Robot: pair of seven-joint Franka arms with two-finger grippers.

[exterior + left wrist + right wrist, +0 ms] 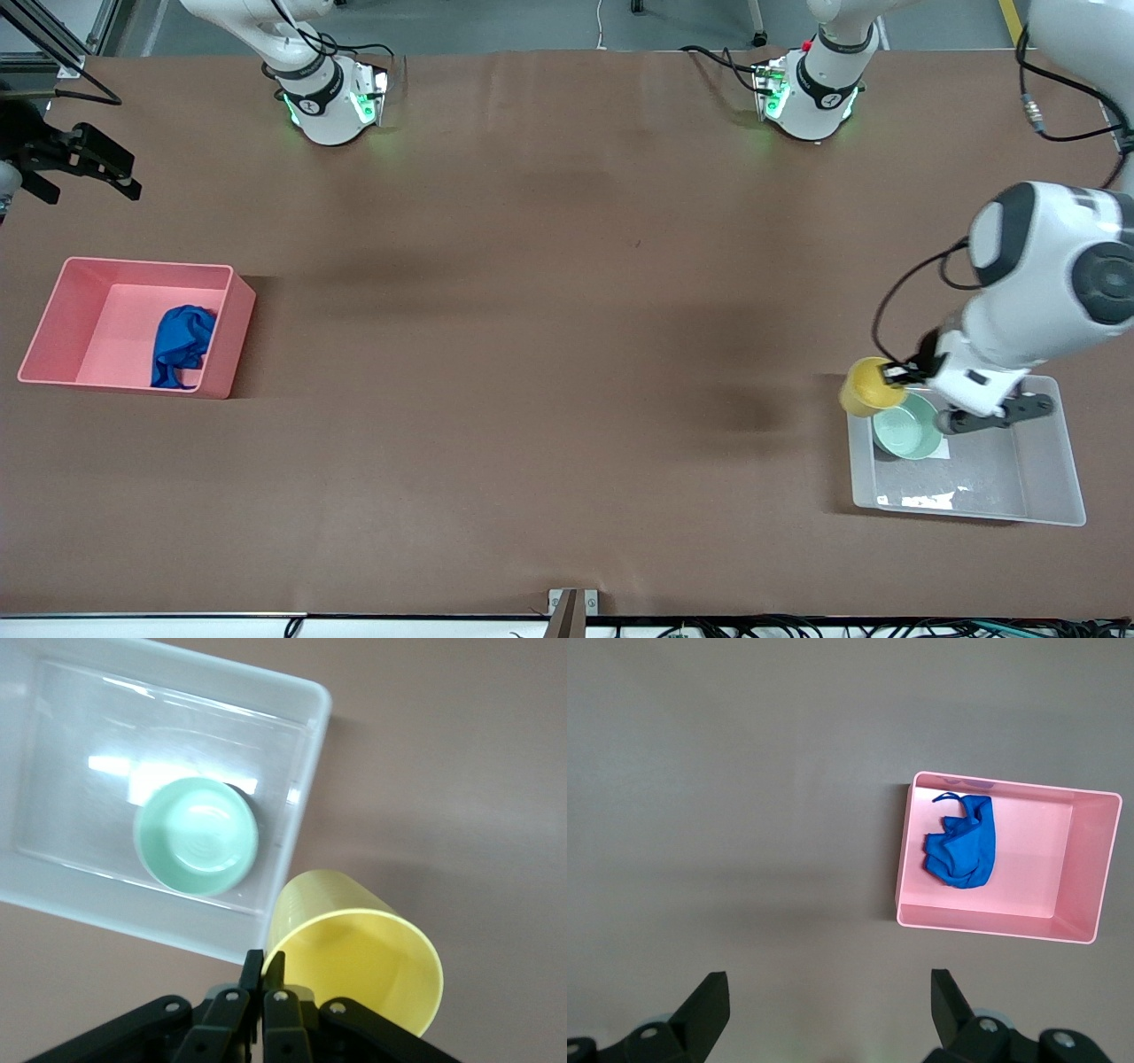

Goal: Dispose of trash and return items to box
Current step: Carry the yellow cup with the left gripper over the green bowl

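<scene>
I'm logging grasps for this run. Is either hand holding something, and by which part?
The left hand pinches the yellow cup by its rim. The right hand is open and holds nothing.

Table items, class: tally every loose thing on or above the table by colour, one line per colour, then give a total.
Blue: 1, the cloth in the pink bin.
Pink: 1, the pink bin.
Yellow: 1, the cup held by the left tool.
Mint green: 1, the bowl in the clear bin.
Clear white: 1, the clear bin.
Total: 5
</scene>
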